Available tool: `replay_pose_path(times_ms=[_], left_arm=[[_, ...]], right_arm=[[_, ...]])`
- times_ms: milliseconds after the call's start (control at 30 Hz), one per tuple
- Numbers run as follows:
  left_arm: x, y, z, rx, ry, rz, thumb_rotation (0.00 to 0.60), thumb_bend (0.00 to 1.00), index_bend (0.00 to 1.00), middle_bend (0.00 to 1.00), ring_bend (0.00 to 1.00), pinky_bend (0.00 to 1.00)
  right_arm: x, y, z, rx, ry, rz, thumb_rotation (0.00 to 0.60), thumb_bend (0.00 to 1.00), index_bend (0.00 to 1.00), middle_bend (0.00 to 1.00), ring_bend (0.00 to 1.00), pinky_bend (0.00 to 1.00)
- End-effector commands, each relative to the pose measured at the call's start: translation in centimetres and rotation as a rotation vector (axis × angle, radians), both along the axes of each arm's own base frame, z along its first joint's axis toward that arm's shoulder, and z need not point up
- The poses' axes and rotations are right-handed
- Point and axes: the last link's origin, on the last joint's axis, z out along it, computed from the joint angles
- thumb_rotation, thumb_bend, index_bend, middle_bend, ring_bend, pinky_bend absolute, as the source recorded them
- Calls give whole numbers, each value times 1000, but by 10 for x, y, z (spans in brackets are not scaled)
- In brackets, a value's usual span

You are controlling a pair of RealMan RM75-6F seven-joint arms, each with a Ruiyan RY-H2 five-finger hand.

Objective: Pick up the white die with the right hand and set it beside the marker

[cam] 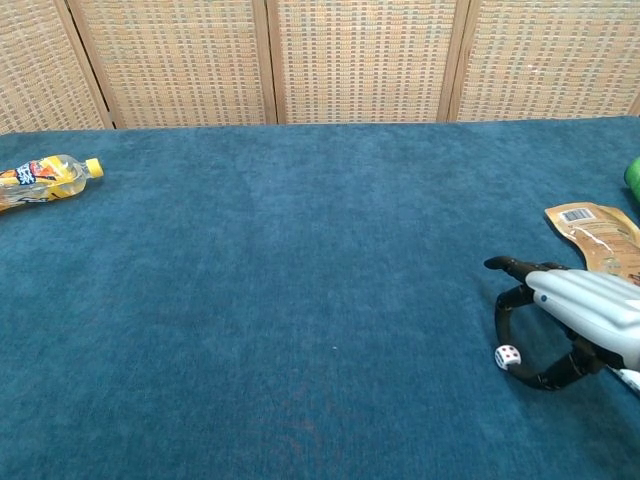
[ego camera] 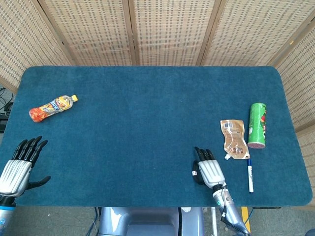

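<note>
The white die [ego camera: 195, 173] sits between the thumb and a curled finger of my right hand [ego camera: 209, 169], near the table's front edge. In the chest view the die [cam: 508, 356] shows red and black pips, pinched at the left side of the right hand [cam: 580, 310], just above the blue cloth. The marker [ego camera: 250, 175], white with a blue cap, lies to the right of that hand, a short gap away. My left hand [ego camera: 19, 164] hovers at the front left corner with fingers spread and nothing in it.
A tan pouch [ego camera: 234, 138] and a green chip can [ego camera: 257, 125] lie just behind the marker. An orange drink bottle [ego camera: 52, 107] lies on its side at the far left. The blue table cloth [ego camera: 147, 123] ends close in front of the right hand.
</note>
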Motion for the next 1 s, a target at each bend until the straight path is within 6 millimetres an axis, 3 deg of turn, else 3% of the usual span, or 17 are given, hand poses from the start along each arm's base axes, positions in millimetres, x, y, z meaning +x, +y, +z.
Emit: replay_pose_path(times_ms=[33,467,1000], left_arm=[[0,0,0,1,-1,-2,600,112,0,0,0,0],[1,0,2,4,-7,-3,600,112,0,0,0,0],[2,-1,1,1,-10,-8,600,112,0,0,0,0]], right_arm=[[-1,0,0,0,5,1,600,388,520,0,0,0],[7,-7,10,-42,-17,21,600,389,536,0,0,0],[58,-63,65,-194,-27,129,600,388,536,0,0,0]])
